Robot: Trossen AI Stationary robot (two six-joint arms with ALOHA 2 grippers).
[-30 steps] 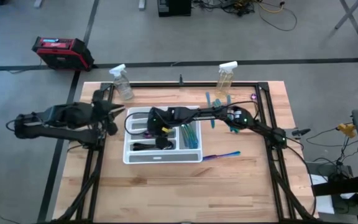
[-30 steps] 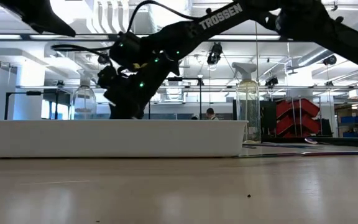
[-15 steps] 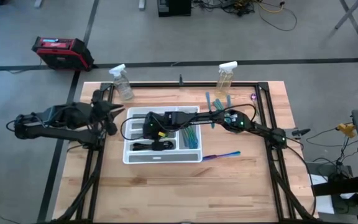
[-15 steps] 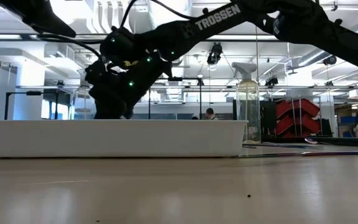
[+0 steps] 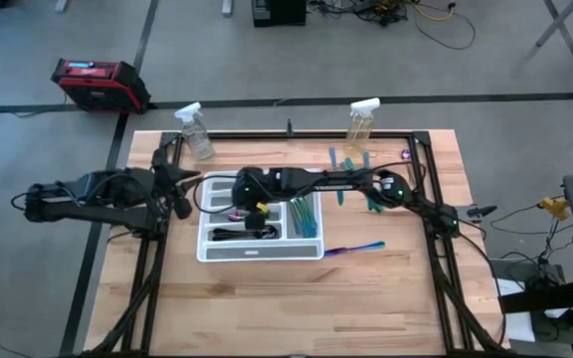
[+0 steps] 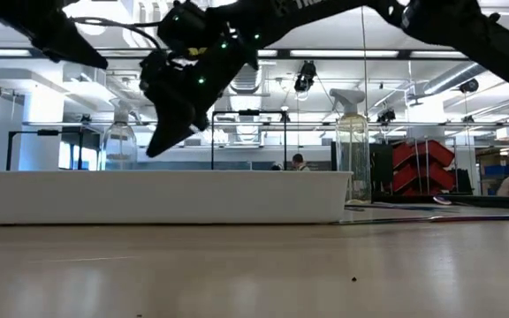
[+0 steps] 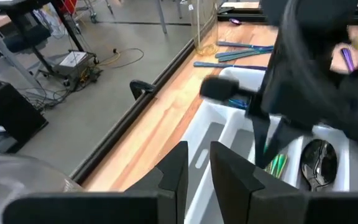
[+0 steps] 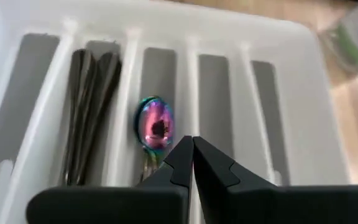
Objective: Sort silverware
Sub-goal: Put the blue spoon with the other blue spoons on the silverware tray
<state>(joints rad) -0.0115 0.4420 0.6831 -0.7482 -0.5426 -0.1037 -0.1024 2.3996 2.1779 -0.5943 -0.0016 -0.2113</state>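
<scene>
The right gripper (image 8: 192,146) hangs above the white tray (image 5: 212,249), its fingers pressed together and holding nothing. Below it, one magenta spoon (image 8: 155,124) lies in a compartment of the tray, beside the dark utensils (image 8: 89,93). The left gripper (image 5: 189,181) waits just beside the tray; its fingers stand a little apart, empty. More silverware (image 5: 356,249) lies on the table near the tray.

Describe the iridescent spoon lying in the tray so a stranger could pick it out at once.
Start at the white divided tray in the middle of the wooden table. The right gripper, shut and empty, hangs over its compartments. Just past its tips lies the spoon, bowl up, in the slot beside the dark utensils; its shiny pink, purple and teal bowl sets it apart from them.
</scene>
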